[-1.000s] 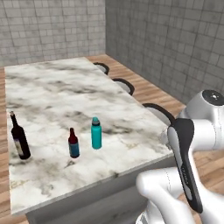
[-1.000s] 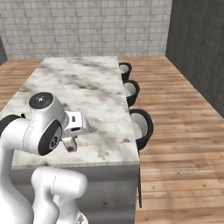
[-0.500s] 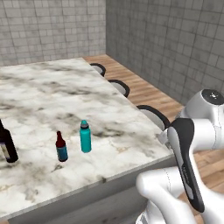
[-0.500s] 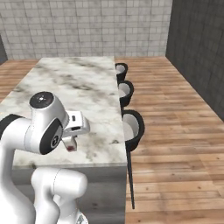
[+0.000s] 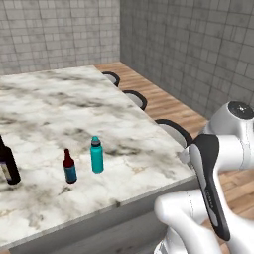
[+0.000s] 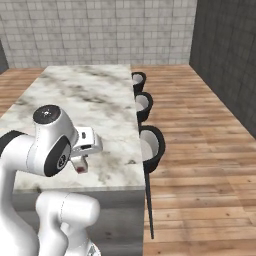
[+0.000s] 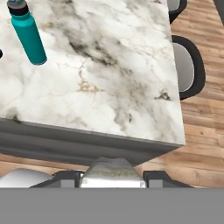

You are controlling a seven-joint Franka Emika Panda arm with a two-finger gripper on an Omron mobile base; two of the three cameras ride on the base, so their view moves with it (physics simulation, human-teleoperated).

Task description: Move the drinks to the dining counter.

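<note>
Wooden plank flooring [image 6: 200, 150] runs along the side of the long white-grey veined marble surface [image 5: 74, 114], and grey tiled walls [image 5: 188, 44] close off the room behind it.

Nearest to you, in the hand view, the end effector [image 7: 113, 177] sits at the bottom edge with its two dark fingertips [image 7: 65, 178] standing apart on either side of a small pale can [image 7: 111, 171]; the can fills the gap between them, so you are gripping it. In the right base view a small pale object with a red end [image 6: 80, 165] hangs just under the white hand, above the near edge of the marble.

Just past the end effector you see the grey base [image 7: 65, 140] of the surface and its near corner. Farther in, the teal water bottle [image 5: 96, 155] stands upright on the marble. Just beside it, to its left in the left base view, stands the small brown-red bottle with a blue label [image 5: 69, 166], also upright and not touching it. Well apart from those two, at the left edge of that view, stands the tall dark wine bottle with a pale label [image 5: 8, 166], partly cut off by the frame.

Along the far long side of the surface you see three dark round stools with pale seats [image 6: 152, 145] tucked against the edge, one behind another.
</note>
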